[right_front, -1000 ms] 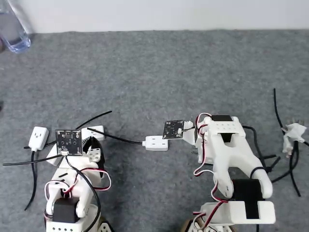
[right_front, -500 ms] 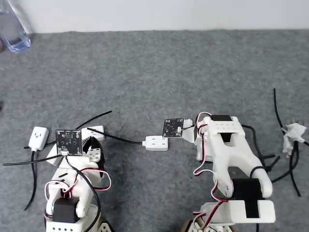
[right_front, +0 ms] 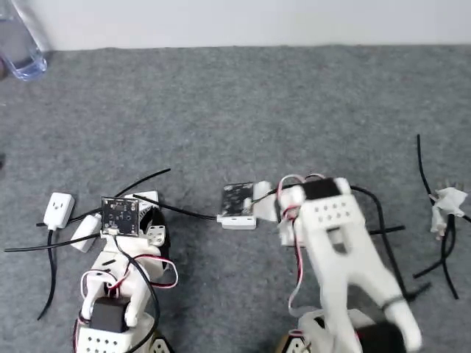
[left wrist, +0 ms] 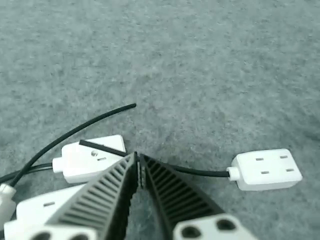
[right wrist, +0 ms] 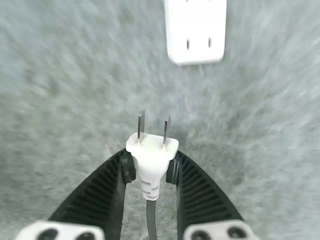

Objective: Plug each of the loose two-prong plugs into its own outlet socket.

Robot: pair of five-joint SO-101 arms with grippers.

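Observation:
My right gripper (right wrist: 151, 166) is shut on a white two-prong plug (right wrist: 151, 148) whose prongs point at a white outlet socket (right wrist: 195, 30) a short way ahead. In the high view that socket (right_front: 235, 222) lies mid-table, partly under the right arm's camera board (right_front: 239, 200). My left gripper (left wrist: 138, 167) is shut on nothing, its tips just above a black cord, next to a white outlet (left wrist: 92, 156). The mid-table socket (left wrist: 266, 170) lies farther off in the left wrist view. Another loose plug (right_front: 446, 200) lies at the far right.
More white outlets (right_front: 59, 209) (right_front: 87, 232) and black cords (right_front: 44, 246) crowd the carpet around the left arm. Cords (right_front: 423, 165) also trail beside the right arm. A clear bottle (right_front: 18, 44) stands at the back left corner.
The right arm has swung left with its plug, so its camera board now overlaps the mid-table socket. The left arm has shifted a little to the right.

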